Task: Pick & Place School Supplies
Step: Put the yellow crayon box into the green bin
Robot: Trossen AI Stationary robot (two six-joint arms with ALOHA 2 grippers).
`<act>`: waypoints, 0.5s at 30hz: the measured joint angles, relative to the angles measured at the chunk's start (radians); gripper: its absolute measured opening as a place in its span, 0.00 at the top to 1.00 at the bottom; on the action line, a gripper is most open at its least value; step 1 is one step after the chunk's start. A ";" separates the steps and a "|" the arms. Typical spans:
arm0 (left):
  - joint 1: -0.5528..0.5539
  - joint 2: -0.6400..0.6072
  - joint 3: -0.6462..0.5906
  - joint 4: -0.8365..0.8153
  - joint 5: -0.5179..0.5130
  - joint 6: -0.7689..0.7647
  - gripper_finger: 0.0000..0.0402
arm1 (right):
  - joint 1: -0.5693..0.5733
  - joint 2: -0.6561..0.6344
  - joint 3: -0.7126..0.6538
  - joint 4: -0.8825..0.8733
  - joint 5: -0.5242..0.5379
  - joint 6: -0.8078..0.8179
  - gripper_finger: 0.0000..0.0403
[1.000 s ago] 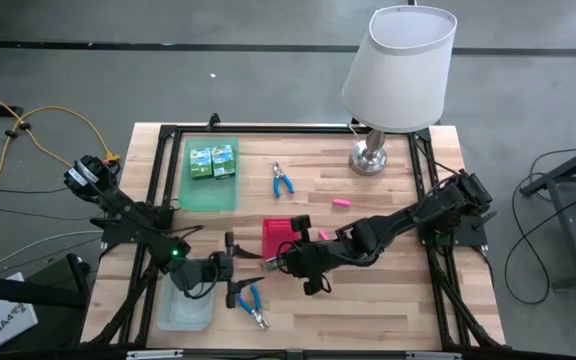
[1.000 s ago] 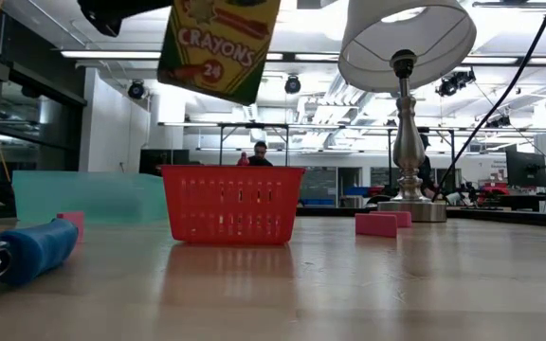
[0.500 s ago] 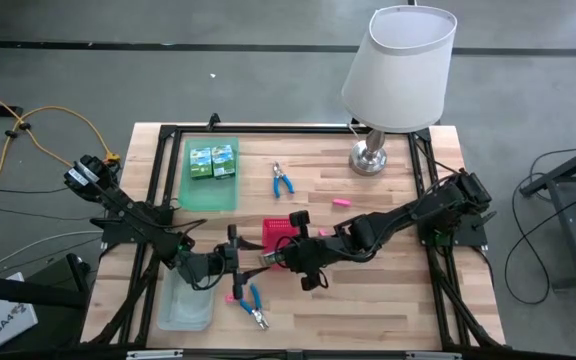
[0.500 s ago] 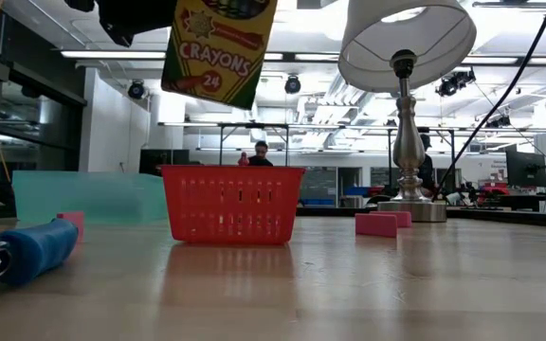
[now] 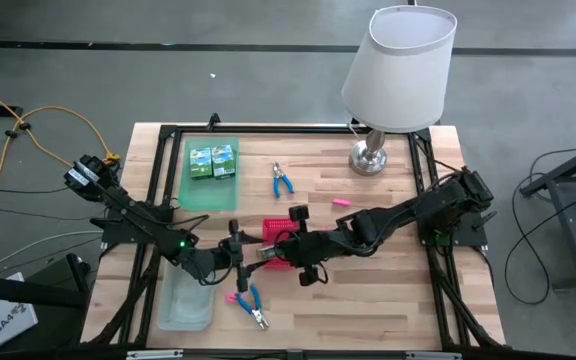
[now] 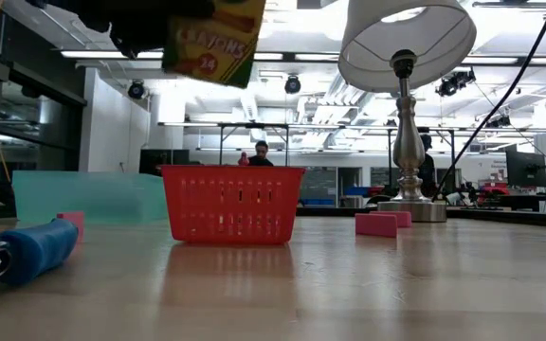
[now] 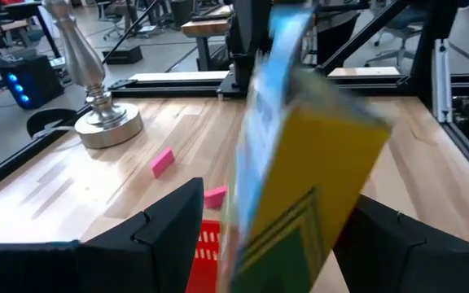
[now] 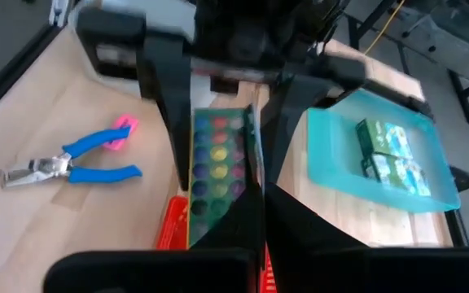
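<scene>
A green-and-yellow crayon box (image 5: 264, 252) is in the air between my two grippers, beside the red mesh basket (image 5: 280, 232). In the low view the box (image 6: 214, 40) is tilted at the picture's top. My right gripper (image 5: 282, 250) is shut on it. My left gripper (image 5: 240, 251) is open. In the right wrist view its fingers (image 8: 166, 106) stand on either side of the box (image 8: 221, 146). In the left wrist view a gap shows between one finger (image 7: 177, 224) and the box (image 7: 308, 171). My right gripper holds the crayon box by the end nearest it (image 8: 218, 195), which runs in between my own fingers (image 8: 279, 216). The fingers come slanting down from the table's right. The box sticks out ahead of them toward the left gripper, lifted clear of the table and tilted.
Two green-and-white boxes (image 5: 213, 160) lie in the green bin (image 5: 211, 190). Blue-handled tools lie at the far middle (image 5: 283, 180) and near edge (image 5: 251, 306). Pink erasers (image 5: 340, 202) are scattered about. A clear bin (image 5: 183, 303) sits near left and a lamp (image 5: 371, 158) far right.
Both grippers have moved together a little toward the table's far edge, closer to the red basket, with the crayon box between them. In the low view the box has risen and tipped further over.
</scene>
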 joint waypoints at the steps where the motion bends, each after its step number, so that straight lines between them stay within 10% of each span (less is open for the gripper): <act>1: 0.003 0.000 0.000 -0.004 -0.001 0.000 0.42 | 0.000 -0.003 0.001 0.007 0.002 0.000 0.99; 15: 0.047 0.000 0.000 0.009 0.063 0.023 0.43 | 0.000 -0.021 0.002 0.026 -0.035 0.002 0.99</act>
